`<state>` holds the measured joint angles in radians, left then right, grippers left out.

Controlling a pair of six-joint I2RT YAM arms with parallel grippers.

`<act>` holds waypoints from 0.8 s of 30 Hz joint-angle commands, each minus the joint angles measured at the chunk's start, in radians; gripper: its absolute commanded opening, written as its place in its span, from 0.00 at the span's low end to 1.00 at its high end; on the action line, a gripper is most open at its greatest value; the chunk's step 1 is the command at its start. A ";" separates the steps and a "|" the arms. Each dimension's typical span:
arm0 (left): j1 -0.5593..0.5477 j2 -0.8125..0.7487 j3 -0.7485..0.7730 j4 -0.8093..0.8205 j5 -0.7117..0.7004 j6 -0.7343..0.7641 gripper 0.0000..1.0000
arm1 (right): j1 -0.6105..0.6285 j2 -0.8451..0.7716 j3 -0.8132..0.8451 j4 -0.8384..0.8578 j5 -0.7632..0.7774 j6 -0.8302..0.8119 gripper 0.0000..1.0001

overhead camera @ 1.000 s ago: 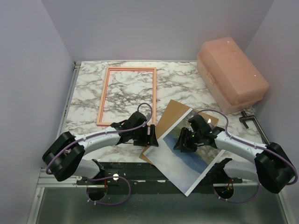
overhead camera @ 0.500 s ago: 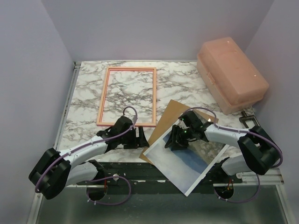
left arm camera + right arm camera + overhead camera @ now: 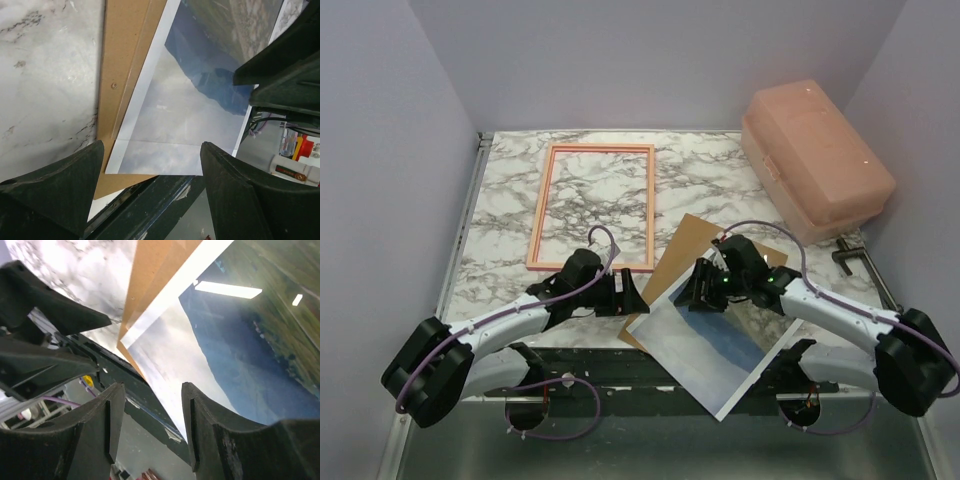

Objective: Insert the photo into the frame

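The photo (image 3: pixel 712 352) lies picture side up at the front, skewed, its near corner hanging past the table edge. It rests on a brown backing board (image 3: pixel 682 248). The thin pinkish-orange frame (image 3: pixel 538 212) lies flat and empty at the back left. My left gripper (image 3: pixel 634 296) is open and empty, low beside the photo's left corner. My right gripper (image 3: pixel 692 292) is open and empty just above the photo's upper left part. In the left wrist view the photo (image 3: pixel 200 100) and board (image 3: pixel 125 65) lie beyond my open gripper (image 3: pixel 152 146). In the right wrist view my gripper (image 3: pixel 153 386) is open over the photo (image 3: pixel 225 345).
A large pink plastic box (image 3: pixel 815 155) stands at the back right. A black clamp (image 3: pixel 850 262) sits on the right table edge. The dark front rail (image 3: pixel 650 365) runs under the overhanging photo. Marble tabletop (image 3: pixel 700 180) shows between frame and box.
My left gripper hardly moved, staying by the photo's left corner. My right gripper moved left and slightly away over the photo. Photo, board and frame have not moved.
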<state>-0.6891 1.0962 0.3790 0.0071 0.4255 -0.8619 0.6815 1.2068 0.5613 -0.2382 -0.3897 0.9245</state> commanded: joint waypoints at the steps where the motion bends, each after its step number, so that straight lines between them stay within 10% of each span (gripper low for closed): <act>1: -0.006 0.051 0.053 0.066 0.051 0.005 0.79 | 0.005 -0.155 -0.036 -0.149 0.136 0.040 0.56; 24: -0.042 0.333 0.116 0.091 0.123 0.093 0.74 | 0.003 -0.435 -0.134 -0.382 0.222 0.093 0.55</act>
<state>-0.7158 1.3838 0.5034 0.1143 0.4938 -0.8268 0.6815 0.7639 0.4355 -0.5907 -0.2012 1.0172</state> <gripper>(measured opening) 0.752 0.551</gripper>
